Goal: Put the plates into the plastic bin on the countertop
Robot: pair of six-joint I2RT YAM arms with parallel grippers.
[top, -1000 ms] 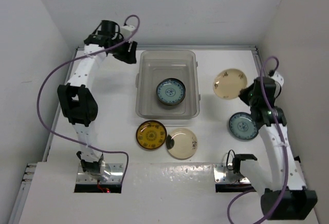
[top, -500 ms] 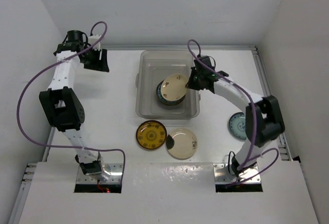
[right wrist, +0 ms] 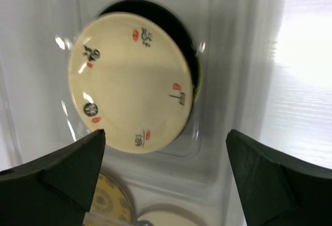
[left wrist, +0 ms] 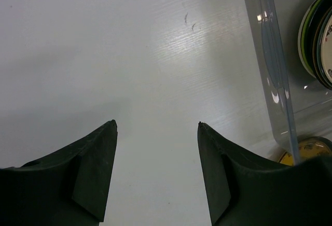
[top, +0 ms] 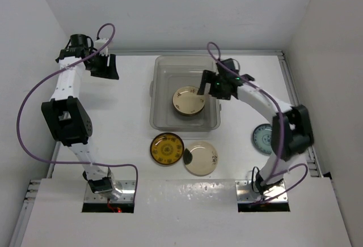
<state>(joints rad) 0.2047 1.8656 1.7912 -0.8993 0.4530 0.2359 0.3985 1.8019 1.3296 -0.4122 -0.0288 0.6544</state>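
White walls [top: 170, 9] are closing in a pale countertop [top: 125, 116] with a clear bin [top: 185, 59] standing at its middle.

Inside the bin, a cream plate [top: 189, 100] with dark and red marks is lying face up on a small stack [right wrist: 174, 23]. A black rim and a sliver of green are showing beneath it, and it is sitting a little off-centre on them.

The right gripper [right wrist: 165, 132] is hovering over the bin's right side with its jaws spread wide and nothing between them. The plate is resting free below, so this looks like the moment just after a drop, with the fingers held clear to avoid dragging it.

The left gripper [left wrist: 156, 123] is hanging over bare counter far left of the bin, jaws apart and empty — probably parked there to leave the right arm [top: 266, 102] room.

Three plates are waiting outside the bin:
- An amber plate [top: 166, 148] and a second cream plate [top: 201, 157] are lying edge to edge just near of it.
- A blue plate [top: 262, 139] is lying at the near right, partly hidden behind the right arm.
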